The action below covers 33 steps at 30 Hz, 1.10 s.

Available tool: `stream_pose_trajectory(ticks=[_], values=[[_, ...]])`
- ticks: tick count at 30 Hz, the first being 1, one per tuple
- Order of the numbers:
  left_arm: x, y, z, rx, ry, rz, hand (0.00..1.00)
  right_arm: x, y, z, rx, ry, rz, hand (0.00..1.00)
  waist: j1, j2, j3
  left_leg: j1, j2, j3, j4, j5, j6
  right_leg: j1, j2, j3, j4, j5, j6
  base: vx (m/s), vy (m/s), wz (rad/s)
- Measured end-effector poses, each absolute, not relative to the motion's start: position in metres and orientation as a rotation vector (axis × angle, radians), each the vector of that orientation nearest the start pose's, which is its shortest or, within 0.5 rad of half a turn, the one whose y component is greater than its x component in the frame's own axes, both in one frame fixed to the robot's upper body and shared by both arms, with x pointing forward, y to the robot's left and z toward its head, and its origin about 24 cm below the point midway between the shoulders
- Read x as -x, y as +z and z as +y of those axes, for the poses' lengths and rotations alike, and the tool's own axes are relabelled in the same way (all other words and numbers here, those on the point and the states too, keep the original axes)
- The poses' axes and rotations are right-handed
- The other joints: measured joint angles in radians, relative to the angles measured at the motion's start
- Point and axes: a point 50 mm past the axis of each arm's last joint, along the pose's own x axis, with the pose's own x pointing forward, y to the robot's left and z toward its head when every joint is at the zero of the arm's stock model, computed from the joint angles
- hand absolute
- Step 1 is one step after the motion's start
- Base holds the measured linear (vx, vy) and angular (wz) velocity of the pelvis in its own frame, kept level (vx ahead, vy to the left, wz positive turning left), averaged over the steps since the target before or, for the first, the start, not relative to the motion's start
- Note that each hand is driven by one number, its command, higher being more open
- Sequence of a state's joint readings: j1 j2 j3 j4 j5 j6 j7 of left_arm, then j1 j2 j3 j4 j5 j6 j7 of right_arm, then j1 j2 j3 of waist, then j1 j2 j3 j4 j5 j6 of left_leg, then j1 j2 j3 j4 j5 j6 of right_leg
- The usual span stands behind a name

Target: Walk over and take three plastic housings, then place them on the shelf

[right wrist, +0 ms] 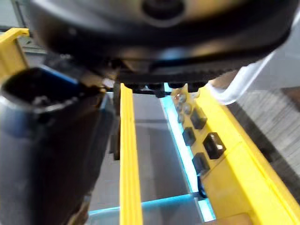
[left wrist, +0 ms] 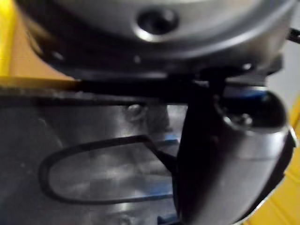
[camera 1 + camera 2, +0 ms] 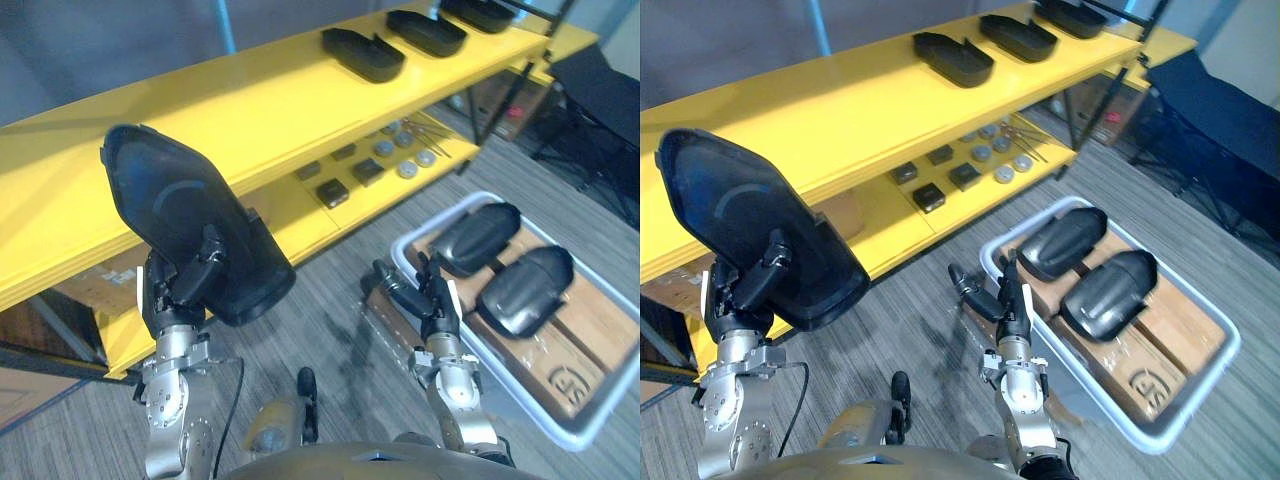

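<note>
While the yellow shelf (image 3: 250, 110) already carries three plastic housings (image 3: 365, 55) at its far end, two more wait in the white bin (image 3: 440, 218) beside it. My left robot hand (image 3: 185, 285) grips a black housing (image 3: 170, 215) upright before the shelf's front edge, not yet set down. The right robot hand (image 3: 425, 300) hangs open and empty.

Three black housings (image 3: 427, 32) line the yellow shelf (image 3: 230, 110) top — small blocks (image 3: 333, 192) and metal discs (image 3: 407, 169) lie on its lower board (image 3: 275, 205).

Small black blocks (image 3: 333, 192) and grey discs (image 3: 407, 170) lie at 1 o'clock. A white crate (image 3: 1025, 221) stands on grey carpet (image 3: 330, 320) at 4 o'clock. A black chair (image 3: 600, 90) stands at 2 o'clock.
</note>
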<state>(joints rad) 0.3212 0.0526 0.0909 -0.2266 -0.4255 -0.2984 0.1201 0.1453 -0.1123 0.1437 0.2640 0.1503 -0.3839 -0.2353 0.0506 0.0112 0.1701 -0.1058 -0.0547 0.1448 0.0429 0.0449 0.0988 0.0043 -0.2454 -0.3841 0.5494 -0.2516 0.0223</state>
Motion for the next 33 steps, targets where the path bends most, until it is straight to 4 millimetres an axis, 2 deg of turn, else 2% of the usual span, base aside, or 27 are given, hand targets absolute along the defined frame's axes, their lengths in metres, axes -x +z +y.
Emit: stream_pose_trajectory(ticks=[3, 5, 7, 9, 10, 11, 12, 13, 14, 15, 16, 17, 18, 19, 21, 22, 24, 25, 26, 27, 28, 29, 30, 31, 32, 33], values=[[-0.183, 0.054, 0.206, 0.342, 0.325, -0.228, 0.0, -0.212, 0.006, -0.168, -0.035, -0.214, -0.075, 1.0, -0.004, 0.019, 0.003, 0.054, -0.014, -0.033, -0.005, -0.03, 0.008, -0.162, 0.015, 0.017, -0.047, 0.002, -0.007, 0.23, -0.005, 0.29], [-0.185, 0.053, 0.194, 0.366, 0.282, -0.215, 0.0, -0.208, 0.016, -0.168, -0.053, -0.227, -0.121, 1.0, -0.008, 0.018, 0.004, 0.076, -0.014, -0.064, 0.028, -0.064, 0.0, -0.223, 0.025, 0.085, -0.112, 0.028, 0.024, 0.31, -0.062, 0.54], [-0.185, 0.05, 0.183, 0.386, 0.241, -0.192, 0.0, -0.201, 0.025, -0.168, -0.074, -0.238, -0.16, 1.0, -0.016, 0.018, 0.004, 0.107, -0.011, -0.102, 0.084, -0.111, -0.022, -0.229, 0.045, 0.159, -0.17, 0.075, 0.034, 0.35, -0.137, 0.7], [-0.185, 0.05, 0.175, 0.397, 0.194, -0.19, 0.0, -0.193, 0.039, -0.162, -0.112, -0.228, -0.232, 1.0, -0.032, -0.007, -0.01, 0.128, -0.016, -0.165, 0.15, -0.182, -0.049, -0.222, 0.062, 0.22, -0.193, 0.115, 0.027, 0.37, -0.245, 0.82], [-0.185, 0.05, 0.174, 0.397, 0.187, -0.193, 0.0, -0.192, 0.043, -0.161, -0.118, -0.221, -0.256, 1.0, -0.031, -0.014, -0.015, 0.129, -0.02, -0.176, 0.159, -0.198, -0.055, -0.22, 0.064, 0.228, -0.206, 0.116, 0.025, 0.33, -0.292, 0.6], [-0.185, 0.051, 0.174, 0.395, 0.183, -0.202, 0.0, -0.19, 0.051, -0.158, -0.128, -0.208, -0.3, 1.0, -0.026, -0.046, -0.035, 0.128, -0.029, -0.19, 0.178, -0.234, -0.06, -0.202, 0.066, 0.228, -0.241, 0.116, 0.024, 0.34, -0.338, 0.53], [-0.185, 0.051, 0.175, 0.399, 0.188, -0.204, 0.0, -0.19, 0.06, -0.158, -0.127, -0.202, -0.352, 1.0, -0.025, -0.059, -0.045, 0.127, -0.014, -0.19, 0.211, -0.276, -0.071, -0.171, 0.073, 0.213, -0.27, 0.17, 0.033, 0.34, -0.347, 0.56], [-0.184, 0.051, 0.174, 0.411, 0.193, -0.203, 0.0, -0.189, 0.065, -0.16, -0.113, -0.204, -0.378, 1.0, -0.025, -0.054, -0.049, 0.13, 0.006, -0.179, 0.222, -0.292, -0.081, -0.158, 0.08, 0.191, -0.274, 0.181, 0.037, 0.32, -0.317, 0.52], [-0.18, 0.048, 0.173, 0.443, 0.206, -0.197, 0.0, -0.188, 0.072, -0.161, -0.091, -0.199, -0.42, 1.0, -0.024, -0.044, -0.072, 0.135, 0.05, -0.155, 0.228, -0.311, -0.096, -0.143, 0.097, 0.157, -0.284, 0.194, 0.026, 0.25, -0.219, 0.37], [-0.178, 0.046, 0.173, 0.458, 0.217, -0.188, 0.0, -0.187, 0.077, -0.163, -0.084, -0.194, -0.447, 1.0, -0.023, -0.023, -0.084, 0.137, 0.088, -0.136, 0.239, -0.326, -0.105, -0.127, 0.115, 0.127, -0.297, 0.197, 0.01, 0.34, -0.225, 0.43], [-0.178, 0.045, 0.172, 0.466, 0.222, -0.185, 0.0, -0.187, 0.08, -0.166, -0.075, -0.195, -0.465, 1.0, -0.024, -0.006, -0.09, 0.132, 0.118, -0.114, 0.274, -0.329, -0.105, -0.105, 0.128, 0.097, -0.309, 0.192, -0.002, 0.36, -0.198, 0.6], [-0.179, 0.046, 0.169, 0.482, 0.225, -0.189, 0.0, -0.187, 0.081, -0.173, -0.059, -0.205, -0.47, 1.0, -0.032, 0.009, -0.087, 0.118, 0.149, -0.078, 0.35, -0.316, -0.12, -0.057, 0.147, 0.065, -0.324, 0.186, -0.013, 0.37, -0.189, 0.61], [-0.179, 0.046, 0.168, 0.49, 0.228, -0.19, 0.0, -0.186, 0.08, -0.176, -0.059, -0.215, -0.465, 1.0, -0.029, 0.013, -0.087, 0.107, 0.16, -0.071, 0.399, -0.313, -0.122, -0.031, 0.154, 0.055, -0.338, 0.183, -0.016, 0.47, -0.194, 0.63], [-0.18, 0.046, 0.167, 0.495, 0.239, -0.193, 0.0, -0.185, 0.081, -0.185, -0.076, -0.226, -0.464, 1.0, -0.022, 0.019, -0.087, 0.036, 0.206, -0.034, 0.602, -0.304, -0.131, 0.054, 0.171, 0.039, -0.398, 0.177, -0.026, 0.33, -0.116, 0.37], [-0.18, 0.046, 0.168, 0.483, 0.235, -0.193, 0.0, -0.185, 0.084, -0.192, -0.079, -0.238, -0.479, 1.0, -0.016, 0.021, -0.086, -0.018, 0.263, 0.023, 0.69, -0.323, -0.132, 0.107, 0.177, 0.027, -0.445, 0.175, -0.028, 0.3, -0.075, 0.25], [-0.18, 0.047, 0.168, 0.481, 0.229, -0.195, 0.0, -0.185, 0.091, -0.198, -0.083, -0.252, -0.51, 1.0, -0.01, 0.02, -0.086, -0.06, 0.31, 0.079, 0.631, -0.332, -0.136, 0.141, 0.175, 0.023, -0.485, 0.172, -0.031, 0.29, -0.023, 0.14], [-0.18, 0.047, 0.167, 0.479, 0.22, -0.197, 0.0, -0.187, 0.096, -0.204, -0.076, -0.269, -0.538, 1.0, -0.007, 0.024, -0.087, -0.076, 0.332, 0.122, 0.49, -0.312, -0.138, 0.165, 0.154, 0.02, -0.5, 0.161, -0.012, 0.2, 0.071, 0.06], [-0.181, 0.048, 0.166, 0.477, 0.205, -0.202, 0.0, -0.186, 0.098, -0.207, -0.066, -0.282, -0.548, 1.0, -0.007, 0.025, -0.088, -0.079, 0.337, 0.147, 0.388, -0.258, -0.138, 0.178, 0.135, 0.018, -0.497, 0.158, 0.015, 0.17, 0.13, -0.01], [-0.181, 0.048, 0.165, 0.477, 0.198, -0.204, 0.0, -0.186, 0.098, -0.209, -0.058, -0.287, -0.548, 1.0, -0.006, 0.03, -0.091, -0.077, 0.338, 0.162, 0.344, -0.215, -0.138, 0.184, 0.13, 0.019, -0.496, 0.155, 0.026, 0.21, 0.211, -0.11], [-0.182, 0.049, 0.163, 0.478, 0.187, -0.205, 0.0, -0.185, 0.1, -0.213, -0.04, -0.291, -0.553, 1.0, -0.001, 0.053, -0.106, -0.078, 0.346, 0.166, 0.278, -0.074, -0.128, 0.19, 0.13, 0.033, -0.488, 0.14, 0.058, 0.24, 0.288, -0.19], [-0.182, 0.049, 0.16, 0.482, 0.18, -0.204, 0.0, -0.185, 0.102, -0.215, -0.03, -0.287, -0.561, 1.0, -0.001, 0.073, -0.115, -0.079, 0.344, 0.155, 0.257, -0.018, -0.163, 0.188, 0.133, 0.04, -0.476, 0.129, 0.074, 0.27, 0.295, -0.1], [-0.184, 0.051, 0.16, 0.465, 0.157, -0.206, 0.0, -0.185, 0.102, -0.211, -0.051, -0.291, -0.558, 1.0, -0.015, 0.047, -0.122, -0.056, 0.302, 0.159, 0.246, -0.026, -0.177, 0.185, 0.091, 0.056, -0.447, 0.119, 0.086, 0.3, 0.322, -0.02], [-0.187, 0.056, 0.161, 0.421, 0.134, -0.229, 0.0, -0.185, 0.103, -0.206, -0.073, -0.279, -0.567, 1.0, -0.024, 0.014, -0.121, -0.039, 0.271, 0.177, 0.207, -0.026, -0.17, 0.167, 0.055, 0.071, -0.427, 0.116, 0.083, 0.21, 0.218, 0.04], [-0.19, 0.059, 0.161, 0.41, 0.119, -0.244, 0.0, -0.185, 0.104, -0.204, -0.084, -0.273, -0.573, 1.0, -0.024, 0.0, -0.116, -0.032, 0.257, 0.186, 0.192, -0.026, -0.165, 0.162, 0.042, 0.077, -0.423, 0.116, 0.083, 0.2, 0.231, -0.1], [-0.193, 0.065, 0.162, 0.392, 0.088, -0.266, 0.0, -0.186, 0.105, -0.198, -0.103, -0.254, -0.578, 1.0, -0.023, -0.026, -0.112, -0.018, 0.237, 0.204, 0.174, -0.026, -0.158, 0.153, 0.022, 0.089, -0.415, 0.117, 0.084, 0.12, 0.139, -0.14], [-0.195, 0.068, 0.161, 0.369, 0.063, -0.272, 0.0, -0.185, 0.105, -0.193, -0.121, -0.235, -0.577, 1.0, -0.026, -0.039, -0.114, -0.003, 0.223, 0.215, 0.161, -0.031, -0.152, 0.154, 0.007, 0.089, -0.409, 0.125, 0.097, 0.11, 0.119, -0.15]])
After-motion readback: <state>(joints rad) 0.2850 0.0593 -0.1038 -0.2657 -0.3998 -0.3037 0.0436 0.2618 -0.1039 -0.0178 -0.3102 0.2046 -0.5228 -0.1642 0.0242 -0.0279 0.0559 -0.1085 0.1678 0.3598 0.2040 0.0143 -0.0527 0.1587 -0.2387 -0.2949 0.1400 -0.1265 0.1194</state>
